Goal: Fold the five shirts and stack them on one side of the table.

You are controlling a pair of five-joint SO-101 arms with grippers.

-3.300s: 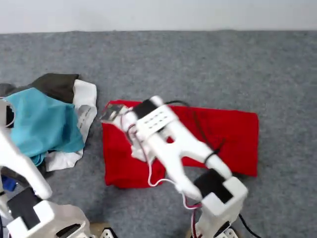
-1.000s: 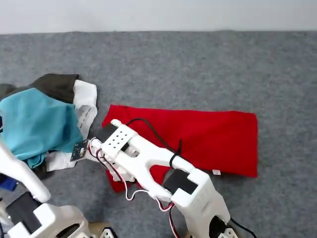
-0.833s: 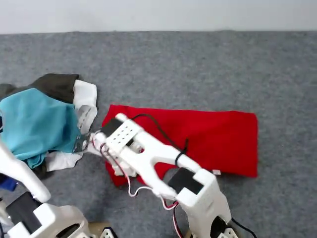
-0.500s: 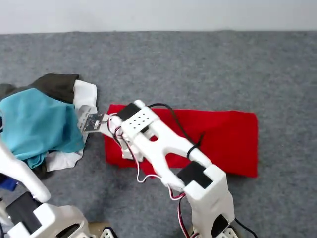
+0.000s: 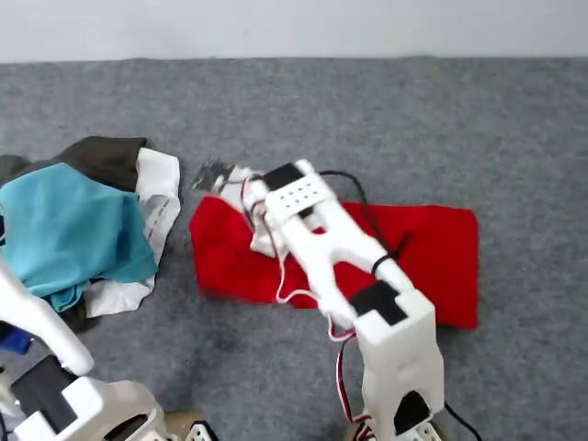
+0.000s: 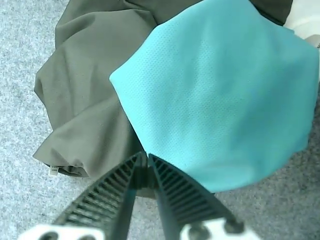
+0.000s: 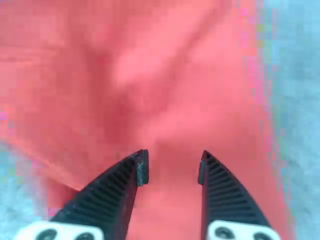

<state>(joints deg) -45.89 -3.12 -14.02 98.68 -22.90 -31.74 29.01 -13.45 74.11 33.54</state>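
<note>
Left gripper (image 6: 145, 159) pressed closed above a heap of three crumpled shirts at the table's (image 5: 367, 119) left edge, one teal mesh (image 5: 73, 230), one olive (image 6: 85, 100), one white (image 5: 158, 179), right gripper (image 7: 172, 168) narrowly parted over one creased red shirt (image 5: 432, 253), a long rectangle mid-table.

high: overhead, whole table (image 5: 413, 119) | left wrist: close, teal shirt (image 6: 225, 90) | right: close, red shirt (image 7: 165, 75)

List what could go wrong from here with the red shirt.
The right gripper is open over the red shirt; closing on creased cloth may pinch only the top layer and rumple it more. The shirt's left end lies close to the white shirt beside it, so a drag that way could disturb it. The arm's loose wires hang over the cloth and might snag.
</note>
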